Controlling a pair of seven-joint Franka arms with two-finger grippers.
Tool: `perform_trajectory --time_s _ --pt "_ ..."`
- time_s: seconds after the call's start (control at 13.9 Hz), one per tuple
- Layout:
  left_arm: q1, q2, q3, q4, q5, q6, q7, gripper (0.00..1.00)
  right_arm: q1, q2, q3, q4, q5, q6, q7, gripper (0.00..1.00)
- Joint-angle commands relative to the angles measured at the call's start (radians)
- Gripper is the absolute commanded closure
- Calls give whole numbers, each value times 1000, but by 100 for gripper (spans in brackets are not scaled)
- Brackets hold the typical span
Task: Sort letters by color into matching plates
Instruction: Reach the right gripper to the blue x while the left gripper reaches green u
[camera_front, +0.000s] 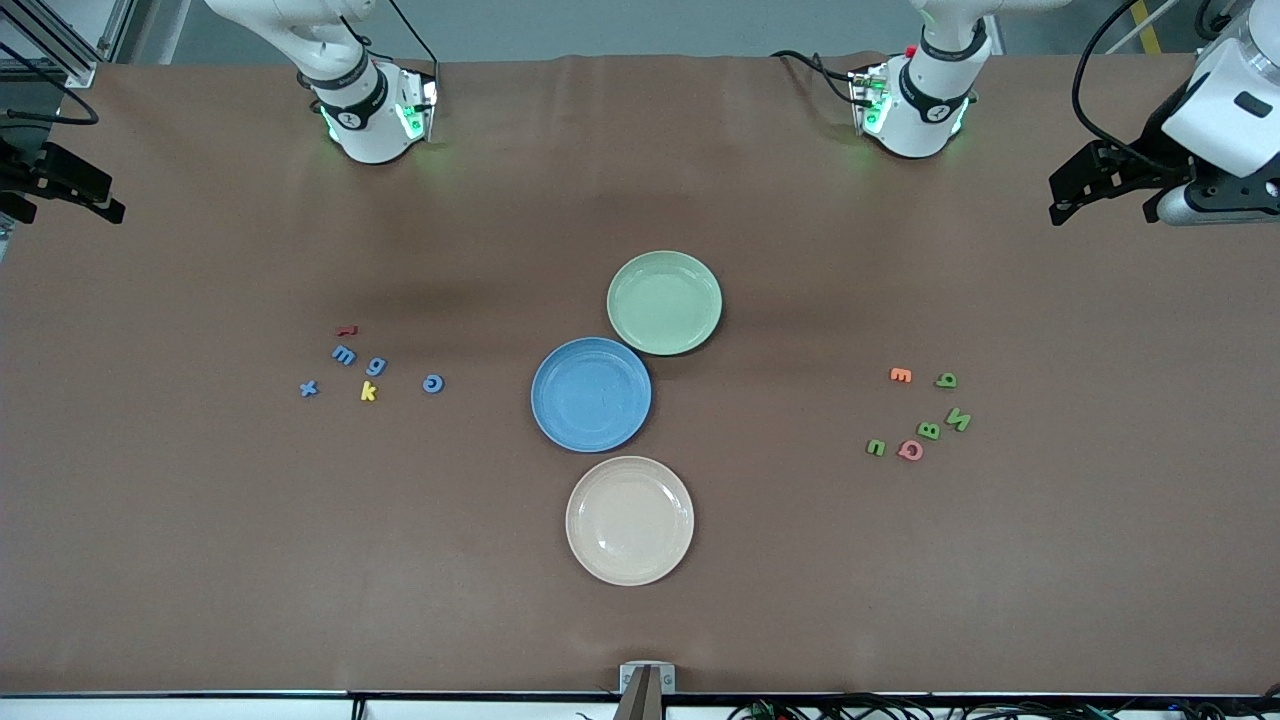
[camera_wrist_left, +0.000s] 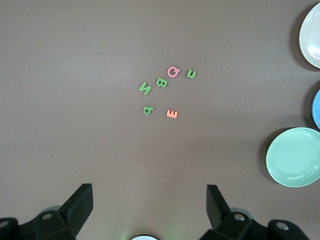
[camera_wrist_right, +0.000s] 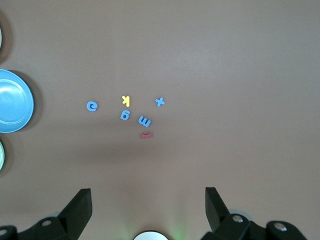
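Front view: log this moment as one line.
plates: blue plate, green plate empty | blue letters unsorted | green letters unsorted | left gripper open | right gripper open

Blue letters (camera_front: 343, 354), green letters (camera_front: 929, 430) flanking plates (camera_front: 591, 394)

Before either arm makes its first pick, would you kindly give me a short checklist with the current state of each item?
1. Blue plate bare, ready for letters: ok.
2. Green plate bare, ready for letters: ok.
3. Four blue letters lie loose on the table toward the right arm's end, none stacked: ok.
4. Four green letters lie loose toward the left arm's end: ok, though the green B sits close beside the pink letter.
5. Left hand open, high over the green letters: ok.
6. Right hand open, high over the blue letters: ok.
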Motion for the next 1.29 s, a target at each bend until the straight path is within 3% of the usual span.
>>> perform_trajectory --time_s 0.0,0.29,0.65,1.22 --pt "-7 71 -5 55 4 -19 20 0 -16 -1 8 9 -3 -9 -12 0" --pt "-12 143 -28 8 8 97 24 0 -19 13 8 18 0 -7 2 0" --pt "-27 270 -47 -40 17 272 29 0 -30 147 8 31 0 34 -12 0" --pt "-28 422 -50 -244 54 734 210 3 -73 339 6 25 -2 189 -3 1"
